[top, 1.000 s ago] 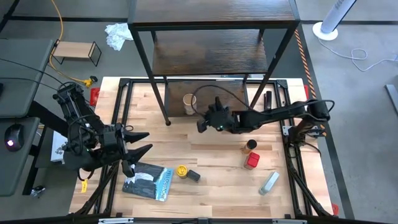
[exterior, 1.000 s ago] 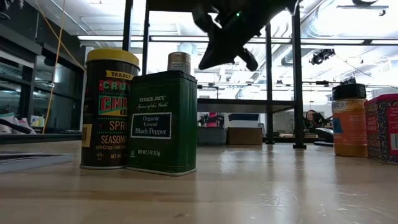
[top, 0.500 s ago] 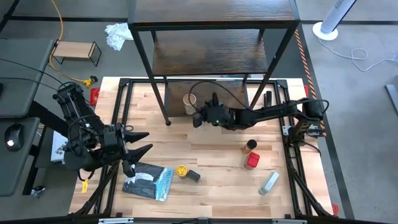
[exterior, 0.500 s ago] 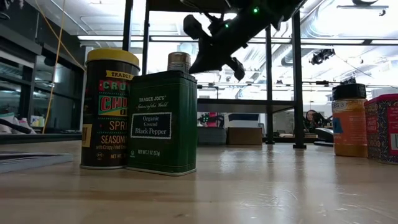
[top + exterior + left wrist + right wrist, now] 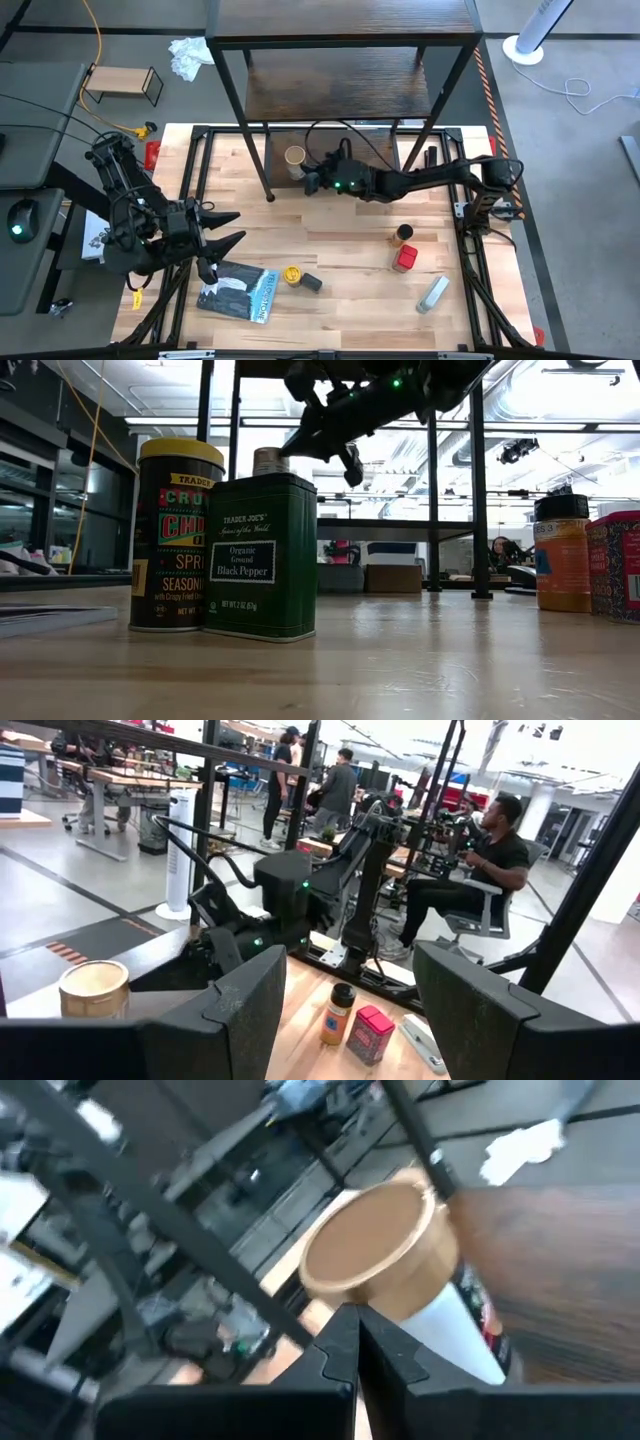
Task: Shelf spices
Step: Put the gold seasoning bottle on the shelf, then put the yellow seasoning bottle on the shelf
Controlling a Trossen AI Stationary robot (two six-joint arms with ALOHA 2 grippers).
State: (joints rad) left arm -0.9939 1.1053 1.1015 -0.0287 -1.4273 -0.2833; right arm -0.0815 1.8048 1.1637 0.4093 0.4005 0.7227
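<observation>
The tan-lidded jar (image 5: 295, 157) (image 5: 378, 1250) stands upright on the dark shelf's lowest board (image 5: 372, 145), its top showing in the low view (image 5: 270, 460). My right gripper (image 5: 311, 183) (image 5: 357, 1330) is shut, its tips at the jar's side. On the table stand the yellow-lidded jar (image 5: 291, 274) (image 5: 178, 535), the small dark tin (image 5: 311, 283) (image 5: 263, 555), the brown jar (image 5: 403, 234) (image 5: 562, 550) and the red one (image 5: 404, 258). My left gripper (image 5: 225, 230) (image 5: 350, 1010) waits open near the table's left edge. My right gripper pushes the tan-lidded jar with its shut fingertips (image 5: 342, 1342) against the jar's white side wall (image 5: 440, 1330), below the lid. It comes roughly level from the table's right and near side. The jar stays upright with its base on the shelf board.
A black shelf leg (image 5: 258, 150) stands just left of the jar, and another leg (image 5: 437, 125) to the right. A blue-grey packet (image 5: 240, 293) and a grey-white tube (image 5: 433, 293) lie near the near edge. People sit in the room beyond.
My right gripper has moved toward the table's left and far edge, up to the tan-lidded jar. The jar has slid a little to the left on the shelf board, staying upright.
</observation>
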